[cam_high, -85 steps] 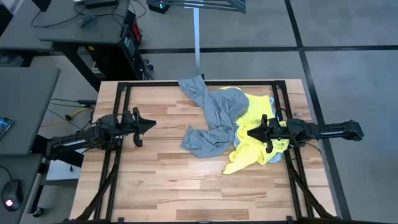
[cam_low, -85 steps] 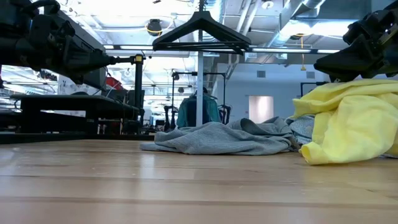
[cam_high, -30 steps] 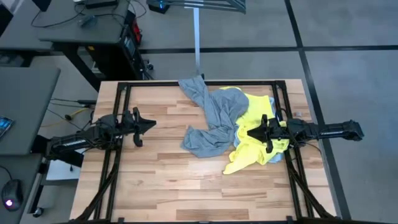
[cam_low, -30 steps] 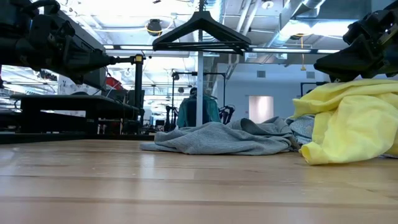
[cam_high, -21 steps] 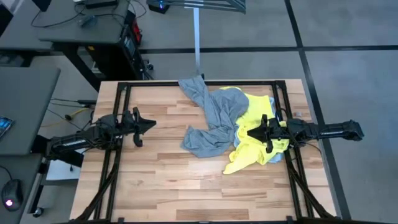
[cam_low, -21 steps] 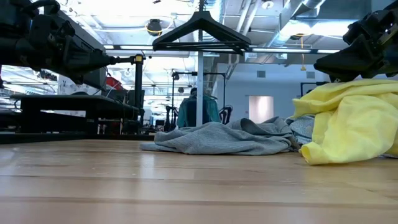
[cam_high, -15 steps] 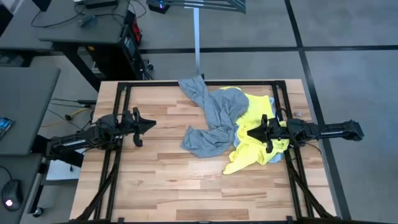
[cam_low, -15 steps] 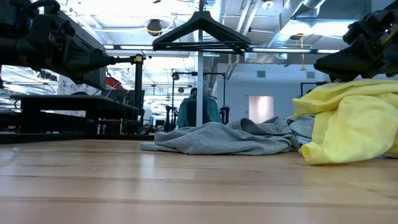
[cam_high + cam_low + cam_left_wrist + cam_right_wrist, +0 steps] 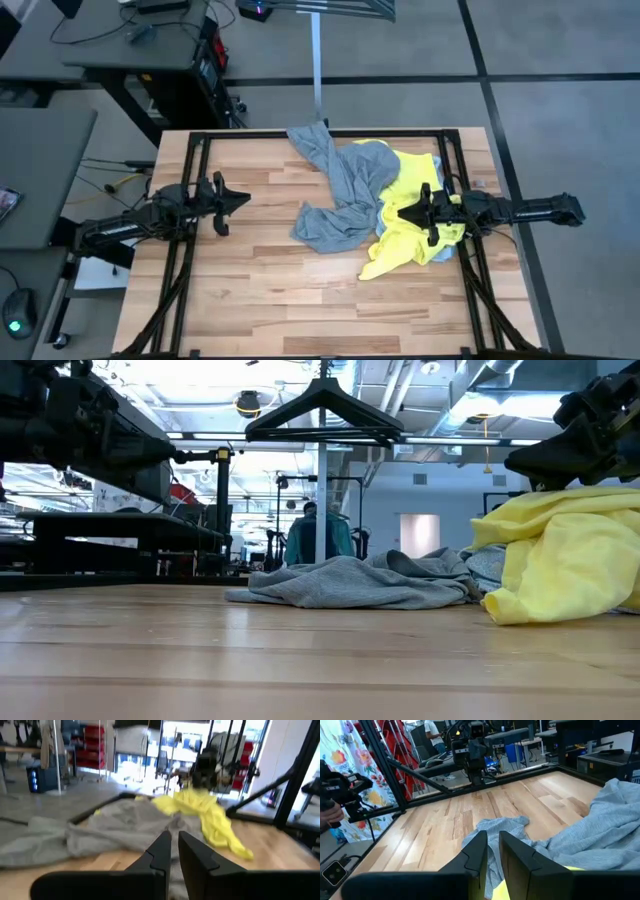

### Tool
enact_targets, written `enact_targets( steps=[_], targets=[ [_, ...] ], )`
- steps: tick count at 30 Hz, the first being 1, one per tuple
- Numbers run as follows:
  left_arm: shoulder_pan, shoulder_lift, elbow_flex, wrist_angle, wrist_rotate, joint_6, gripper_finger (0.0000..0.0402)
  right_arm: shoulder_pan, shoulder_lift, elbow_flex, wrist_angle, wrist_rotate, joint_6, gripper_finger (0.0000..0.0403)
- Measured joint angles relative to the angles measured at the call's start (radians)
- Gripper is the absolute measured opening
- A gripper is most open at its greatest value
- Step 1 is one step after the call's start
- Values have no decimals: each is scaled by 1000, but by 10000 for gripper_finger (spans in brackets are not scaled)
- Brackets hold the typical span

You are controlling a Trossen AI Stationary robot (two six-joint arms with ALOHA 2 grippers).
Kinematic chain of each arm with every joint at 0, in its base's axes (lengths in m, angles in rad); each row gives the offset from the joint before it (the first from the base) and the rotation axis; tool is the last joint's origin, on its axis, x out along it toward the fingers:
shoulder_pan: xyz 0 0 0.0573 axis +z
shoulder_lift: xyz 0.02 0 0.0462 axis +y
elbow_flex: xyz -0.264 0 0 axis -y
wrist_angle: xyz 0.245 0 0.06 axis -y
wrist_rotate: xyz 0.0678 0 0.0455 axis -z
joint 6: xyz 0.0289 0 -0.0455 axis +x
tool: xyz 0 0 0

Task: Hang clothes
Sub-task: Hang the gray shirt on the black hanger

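Note:
A grey T-shirt lies crumpled on the table's middle, one end at the far edge. A neon-yellow T-shirt lies bunched to its right, partly under it. A pale light-blue shirt peeks out from under the yellow one. My right gripper hovers slightly open above the yellow T-shirt, fingers pointing toward the table's left. My left gripper is shut above bare wood at the table's left, pointing toward the grey T-shirt.
Black hangers hang on a rack with an upright pole just beyond the table's far edge. Black frame rails run along the table's left, right and far sides. Bare wood lies at the near half.

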Motion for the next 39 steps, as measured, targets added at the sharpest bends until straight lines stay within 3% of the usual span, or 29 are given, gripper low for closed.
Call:
enact_targets(
  steps=[5,11,17,26,31,39],
  targets=[
    [1,-1,14,147,-6,41,20,-24,0,0,21,41,105,40],
    [2,93,173,153,-161,149,20,-83,0,0,46,42,64,40],
    [1,447,456,75,-167,238,20,-158,0,0,67,43,2,40],
    [1,1074,889,-253,-166,316,20,-203,0,3,56,43,2,40],
    [-12,1320,950,-296,-165,330,20,-187,0,4,26,41,2,40],
    [-48,1568,954,-157,-163,263,20,-153,0,5,-19,39,0,40]
  ],
)
